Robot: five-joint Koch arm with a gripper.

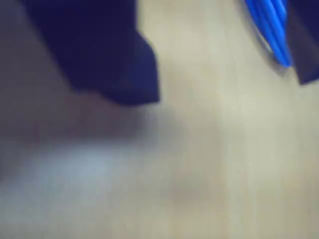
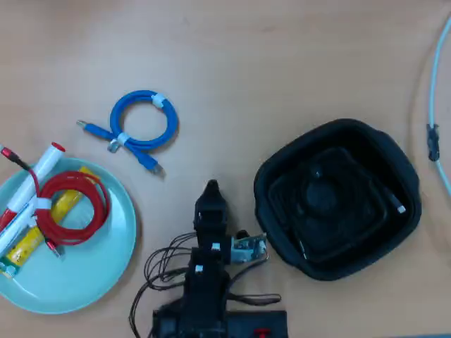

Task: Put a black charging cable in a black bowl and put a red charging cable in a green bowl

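The red charging cable (image 2: pixel 102 204) lies coiled in the green bowl (image 2: pixel 91 274) at the left of the overhead view. At the right stands the black bowl (image 2: pixel 282 169), and the black charging cable (image 2: pixel 394 203) rests inside it, dark on dark, with one silver plug tip showing. My gripper (image 2: pixel 210 187) rests on bare table between the two bowls, holding nothing. The blurred wrist view shows the gripper (image 1: pixel 229 92) with its two dark jaws apart and wood between them.
A blue coiled cable (image 2: pixel 169 123) lies on the table above the green bowl; it shows in the wrist view as a blue cable (image 1: pixel 271 30) at the top right. A white marker (image 2: pixel 35 176) and a yellow marker (image 2: pixel 28 243) share the green bowl. A pale cord (image 2: pixel 431 105) runs along the right edge.
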